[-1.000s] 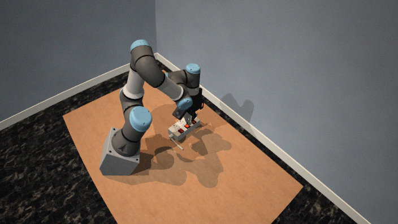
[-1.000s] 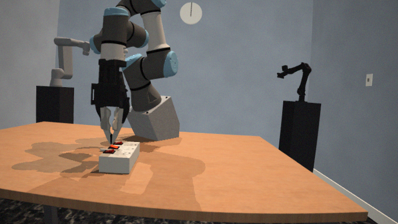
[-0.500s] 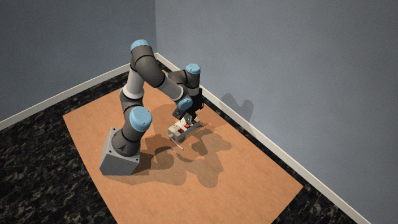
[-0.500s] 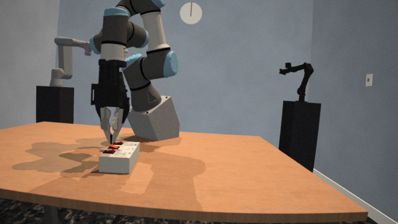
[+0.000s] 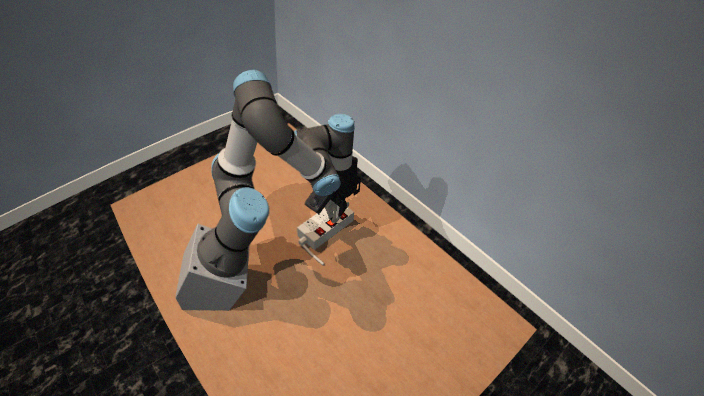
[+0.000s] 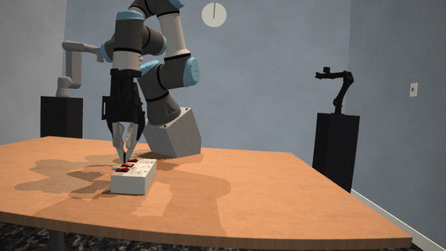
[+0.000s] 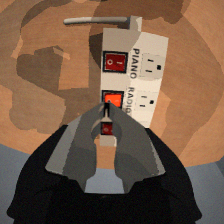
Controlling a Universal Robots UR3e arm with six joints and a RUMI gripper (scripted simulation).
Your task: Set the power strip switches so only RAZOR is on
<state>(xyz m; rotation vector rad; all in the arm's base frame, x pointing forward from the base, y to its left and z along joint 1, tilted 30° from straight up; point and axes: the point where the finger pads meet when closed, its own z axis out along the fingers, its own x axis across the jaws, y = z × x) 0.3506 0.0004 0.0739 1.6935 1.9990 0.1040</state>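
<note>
Hiding the power strip's (image 7: 131, 75) third label, the closed tool (image 7: 106, 111) hangs above

The arm (image 5: 260, 125) rises from its base, folds at the elbow and reaches downward. The wrist is vertical. The end effector (image 6: 124, 155) points straight down, its fingers closed together, tips meeting, gripping nothing.

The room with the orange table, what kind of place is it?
Probably a robot lab or test room. A grey and blue robot arm stands on the wooden table, two more small arms sit on black pedestals, and the blue-grey walls are nearly bare.
</note>
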